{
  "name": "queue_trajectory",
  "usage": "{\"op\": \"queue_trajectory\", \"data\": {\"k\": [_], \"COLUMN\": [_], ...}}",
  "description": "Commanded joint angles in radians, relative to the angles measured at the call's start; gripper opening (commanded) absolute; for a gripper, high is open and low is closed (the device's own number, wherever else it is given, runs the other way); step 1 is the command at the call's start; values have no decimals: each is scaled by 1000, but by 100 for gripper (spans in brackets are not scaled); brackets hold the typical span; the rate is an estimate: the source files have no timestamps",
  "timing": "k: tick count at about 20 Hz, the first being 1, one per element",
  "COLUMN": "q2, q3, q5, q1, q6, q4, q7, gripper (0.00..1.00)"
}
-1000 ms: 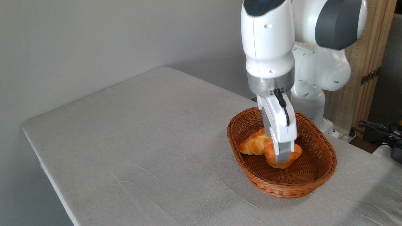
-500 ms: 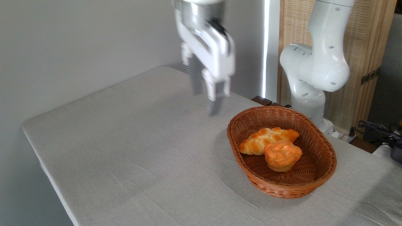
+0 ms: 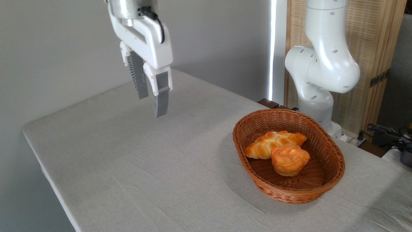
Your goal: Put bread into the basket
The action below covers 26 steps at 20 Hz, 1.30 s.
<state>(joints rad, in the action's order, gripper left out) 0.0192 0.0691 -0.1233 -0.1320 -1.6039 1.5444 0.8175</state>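
Note:
The bread (image 3: pixel 289 159), a small round bun with a glossy orange cracked top, lies inside the reddish-brown wicker basket (image 3: pixel 334 161) at the right of the table, leaning against a longer braided golden loaf (image 3: pixel 268 143). My gripper (image 3: pixel 151 104) hangs high over the table's far left part, well away from the basket. Its two grey fingers (image 3: pixel 160 96) stand apart with nothing between them, so it is open.
The arm's white base (image 3: pixel 317 93) stands behind the basket at the table's back edge. Cables and a dark device (image 3: pixel 394 137) lie at the far right. The grey cloth-covered table (image 3: pixel 145 154) ends in an edge at the left and front.
The gripper let go of the bun in the basket, rose, and swung far to the left across the table. The bun stays in the basket beside the loaf.

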Motion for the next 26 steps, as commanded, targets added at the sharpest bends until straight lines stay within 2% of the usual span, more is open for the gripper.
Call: {"op": "queue_trajectory", "data": {"k": [1,6,8,9,10,11,22,26], "q2": [16,13,-4,-21,-31,-31,-34,-33], "q3": [-20,-23,-43,-55,-77,-84,-64,-64], "q5": [-12,-6,45,56,56,57,57,60], "q1": [22,37,40,63,84,87,89,91], "q6": [32,26,-10,-34,-39,-36,38,26], "q4": [-36,-26,3,31,48,51,48,45], "q7": [-20,-101,-104,-104,-104,-104,-74,-77], "gripper": [100,100,100,100,100,100,100,100]}}
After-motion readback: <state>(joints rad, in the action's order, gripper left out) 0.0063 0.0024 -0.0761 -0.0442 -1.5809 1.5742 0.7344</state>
